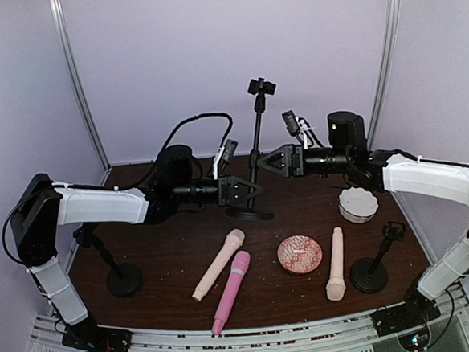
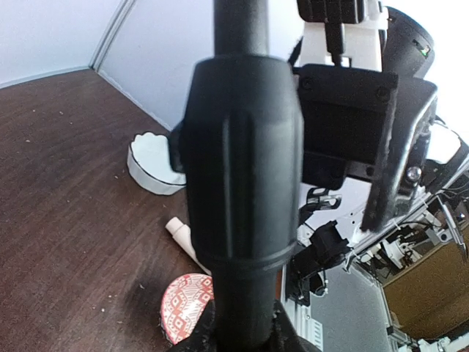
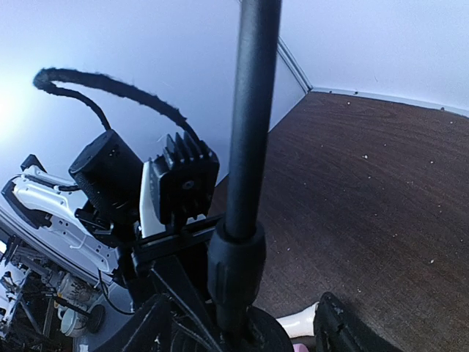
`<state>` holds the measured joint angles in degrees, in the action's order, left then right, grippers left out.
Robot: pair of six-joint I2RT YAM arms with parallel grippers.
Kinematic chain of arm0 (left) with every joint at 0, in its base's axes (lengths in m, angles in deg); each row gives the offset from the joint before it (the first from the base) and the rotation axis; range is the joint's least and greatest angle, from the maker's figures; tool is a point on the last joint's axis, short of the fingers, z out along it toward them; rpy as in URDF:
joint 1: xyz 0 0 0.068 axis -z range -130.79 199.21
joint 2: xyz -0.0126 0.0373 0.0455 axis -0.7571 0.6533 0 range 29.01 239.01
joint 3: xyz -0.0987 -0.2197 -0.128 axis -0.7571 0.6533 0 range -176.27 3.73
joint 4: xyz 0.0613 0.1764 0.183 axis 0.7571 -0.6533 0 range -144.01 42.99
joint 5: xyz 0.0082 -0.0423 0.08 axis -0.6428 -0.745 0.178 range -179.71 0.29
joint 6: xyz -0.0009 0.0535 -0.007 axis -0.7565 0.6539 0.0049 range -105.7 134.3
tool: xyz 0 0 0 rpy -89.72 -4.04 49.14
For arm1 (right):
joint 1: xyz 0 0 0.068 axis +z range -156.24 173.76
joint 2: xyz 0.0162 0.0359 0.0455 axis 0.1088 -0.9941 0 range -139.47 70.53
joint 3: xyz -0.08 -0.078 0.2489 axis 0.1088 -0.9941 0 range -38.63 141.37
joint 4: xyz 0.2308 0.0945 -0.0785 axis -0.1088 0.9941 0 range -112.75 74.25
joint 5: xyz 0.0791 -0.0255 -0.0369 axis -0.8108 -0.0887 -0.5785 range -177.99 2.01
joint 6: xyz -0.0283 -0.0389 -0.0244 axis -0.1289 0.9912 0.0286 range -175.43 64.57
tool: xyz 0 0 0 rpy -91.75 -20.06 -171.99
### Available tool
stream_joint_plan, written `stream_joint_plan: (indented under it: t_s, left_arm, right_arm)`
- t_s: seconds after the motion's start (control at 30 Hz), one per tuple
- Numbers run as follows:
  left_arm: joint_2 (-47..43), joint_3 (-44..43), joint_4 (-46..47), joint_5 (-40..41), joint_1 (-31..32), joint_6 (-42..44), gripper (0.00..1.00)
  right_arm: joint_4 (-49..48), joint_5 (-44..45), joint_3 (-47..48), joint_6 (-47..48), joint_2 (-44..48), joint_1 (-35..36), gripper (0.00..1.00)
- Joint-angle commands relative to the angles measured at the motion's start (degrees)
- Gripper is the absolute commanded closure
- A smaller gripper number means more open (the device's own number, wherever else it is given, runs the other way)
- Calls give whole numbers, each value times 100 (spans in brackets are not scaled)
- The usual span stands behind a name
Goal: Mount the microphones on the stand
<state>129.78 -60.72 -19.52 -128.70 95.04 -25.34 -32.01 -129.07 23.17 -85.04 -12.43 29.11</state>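
Left pincer clamped shut low on the tall centre stand; right pincer spread partway, straddling the same stand a little higher, apparently without gripping it. Likely hazards from here: stand twisted or dragged across the bench by two arms pulling at odds; top clip knocked askew; no microphone in either grasp. All three microphones flat on the bench, well apart from both pincers and nearer the arm bases: one cream microphone just beside the pink microphone, on the left pincer's side; second cream microphone just right of the patterned dish, on the right pincer's side.
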Motion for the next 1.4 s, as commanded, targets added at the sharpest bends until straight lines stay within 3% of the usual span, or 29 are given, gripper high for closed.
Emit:
stream_joint_plan:
  t_s: [0.0, 0.33, 0.47, 0.7, 0.87, 1.03, 1.17, 1.37]
  left_arm:
    - [56, -338, 1006, -573, 28, -255, 100]
    - [212, -557, 525, -593, 69, -192, 100]
    - [224, -627, 200, -469, 72, -23, 100]
    - [185, -732, -541, -6, -11, 334, 100]
    - [126, -693, -550, 129, -87, 316, 100]
    - [73, -770, -530, -56, -99, 350, 100]
    - [-32, -724, -59, -538, -99, 337, 100]
    - [-28, -727, 499, -1119, -99, 110, 100]
  right_arm:
    - [-677, -189, 262, -162, -101, 7, 31]
    - [-1077, -409, 341, -531, -542, 71, 30]
    - [-1407, -499, 111, -753, -417, 86, 31]
    - [-1032, -660, -102, -714, 183, 86, 38]
    - [-700, -682, -386, -674, 617, 85, 40]
    - [74, -279, -474, 22, 702, -20, 42]
    - [-391, -502, -529, -142, 457, -290, 49]
    - [-1276, -806, -336, -304, 17, -416, 50]
